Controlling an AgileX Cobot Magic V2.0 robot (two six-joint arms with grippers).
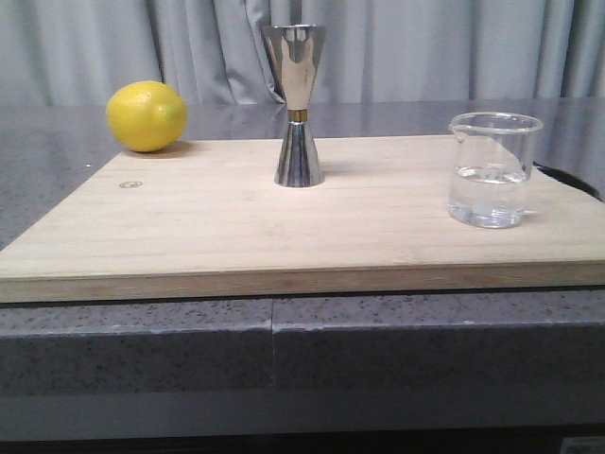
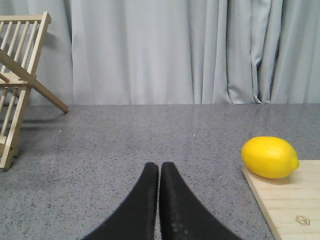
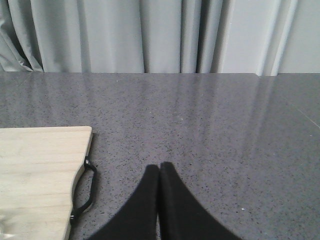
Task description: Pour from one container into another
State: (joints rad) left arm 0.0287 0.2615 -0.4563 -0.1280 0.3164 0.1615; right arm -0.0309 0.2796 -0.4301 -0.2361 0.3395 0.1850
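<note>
A pale wooden board lies on the grey speckled worktop, and everything is placed from it. The steel jigger stands upright on the board near the middle of its far edge, two cones joined by a thin gold band. The glass beaker stands upright on the board's right part, nearer the front than the jigger and well apart from it, with clear liquid filling roughly its lower half. A lemon rests at the board's far left corner.

The left gripper hovers over bare worktop off the board's left side, its black fingers pressed together with nothing between them. The right gripper hovers off the board's right side, beside the board's dark metal handle, fingers likewise closed on nothing. A wooden rack stands further left of the board
</note>
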